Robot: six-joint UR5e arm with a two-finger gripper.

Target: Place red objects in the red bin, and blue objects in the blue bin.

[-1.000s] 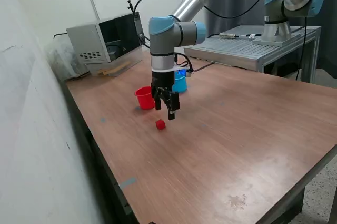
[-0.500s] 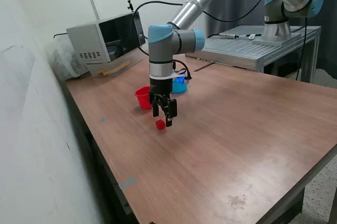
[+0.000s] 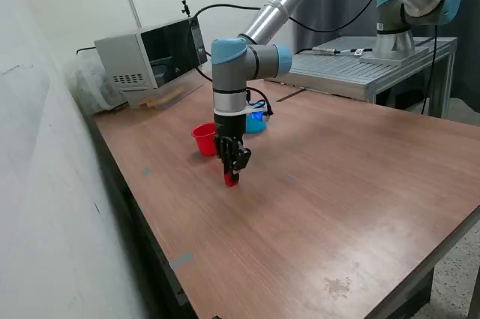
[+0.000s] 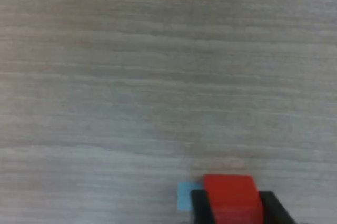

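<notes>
Fingers [image 4: 199, 205] of the gripper [image 3: 231, 177] sit on either side of a red cube [image 4: 231, 198], pressed against its two faces, so the claw is pinching it down at the wooden table [image 3: 345, 184]. In the exterior view the cube shows as a red patch between the black fingertips, at the tabletop. Just behind the arm stands the red cup [image 3: 203, 139], and the light-blue cup [image 3: 256, 121] is partly hidden by the wrist. A grey box [image 3: 146, 56] rests at the table's far corner.
</notes>
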